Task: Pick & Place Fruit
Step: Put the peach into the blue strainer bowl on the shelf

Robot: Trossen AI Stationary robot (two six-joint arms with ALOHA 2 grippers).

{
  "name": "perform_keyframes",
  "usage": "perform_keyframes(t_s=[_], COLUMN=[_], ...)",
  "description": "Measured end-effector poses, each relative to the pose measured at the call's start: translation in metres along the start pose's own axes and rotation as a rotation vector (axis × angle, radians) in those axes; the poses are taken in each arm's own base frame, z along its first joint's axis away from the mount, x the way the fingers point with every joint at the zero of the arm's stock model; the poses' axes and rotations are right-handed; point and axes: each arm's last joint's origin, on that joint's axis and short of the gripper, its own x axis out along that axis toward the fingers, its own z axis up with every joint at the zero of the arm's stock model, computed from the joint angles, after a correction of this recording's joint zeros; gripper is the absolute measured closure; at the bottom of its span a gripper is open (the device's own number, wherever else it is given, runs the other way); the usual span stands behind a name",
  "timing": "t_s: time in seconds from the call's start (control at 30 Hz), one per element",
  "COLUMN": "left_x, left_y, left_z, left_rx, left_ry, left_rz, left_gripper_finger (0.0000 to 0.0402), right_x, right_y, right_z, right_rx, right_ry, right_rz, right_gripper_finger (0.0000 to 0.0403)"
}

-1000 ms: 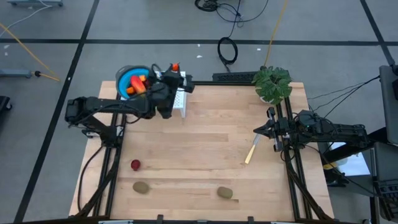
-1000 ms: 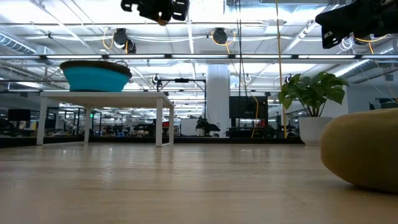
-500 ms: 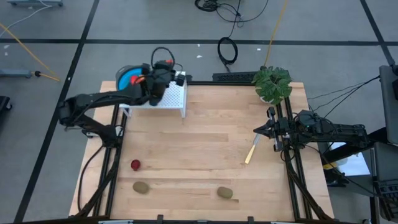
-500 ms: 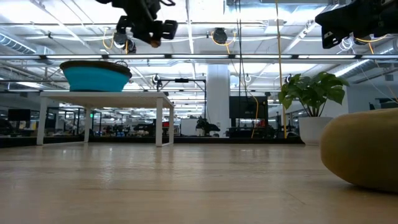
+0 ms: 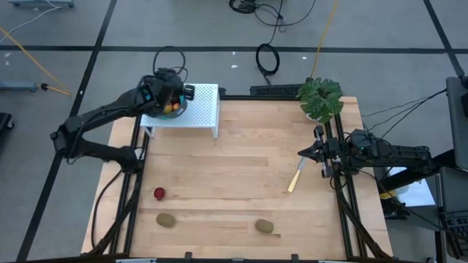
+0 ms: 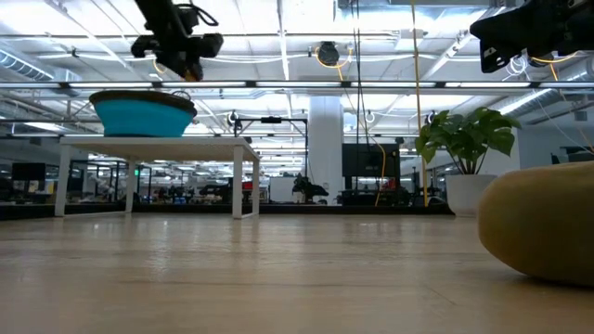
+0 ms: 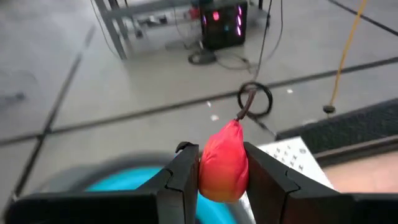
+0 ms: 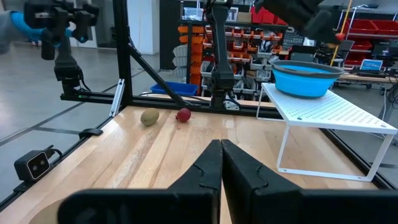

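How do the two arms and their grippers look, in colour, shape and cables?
Both arms are dark, nearly black, built of slim jointed segments. The left arm carries a thin black cable looping above its wrist. The left gripper has two flat, dark fingers with squared edges. The right gripper has two dark fingers that taper to narrow tips. The right arm is bulkier, with black cables trailing behind it.

Large oval toy fruit (image 7: pixel 222 163): red-orange, shading to orange at its lower end, between dark fingers (image 7: pixel 184 175). Round plastic bowl (image 8: pixel 308 78): bright blue, on a white perforated metal stand (image 8: pixel 333 117) dotted with small holes. On the pale wood-grain tabletop (image 5: pixel 248 172) away from the stand: one dark red ball fruit (image 5: pixel 159 193), two brown-green kiwi ovals (image 5: pixel 167 219) (image 5: pixel 264 226), a knife with a pale yellow handle (image 5: pixel 296 175).
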Motion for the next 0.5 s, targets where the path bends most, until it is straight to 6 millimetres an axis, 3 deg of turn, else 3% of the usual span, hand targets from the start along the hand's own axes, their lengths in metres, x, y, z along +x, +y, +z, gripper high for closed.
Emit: perform_keyframes(t_s=[0.23, 0.5], left_x=[0.001, 0.008], left_y=[0.023, 0.031], left_z=[-0.014, -0.019], left_rx=[-0.063, -0.145], left_ry=[0.24, 0.412], left_rz=[-0.034, -0.138], left_gripper_finger=[0.0293, 0.0293], right_x=[0.0, 0.0], right_y=[0.0, -0.003], right_z=[0.0, 0.0], right_rx=[0.0, 0.004], right_ry=[0.0, 0.005], right_rz=[0.0, -0.09], right_gripper_finger=[0.0403, 0.0403])
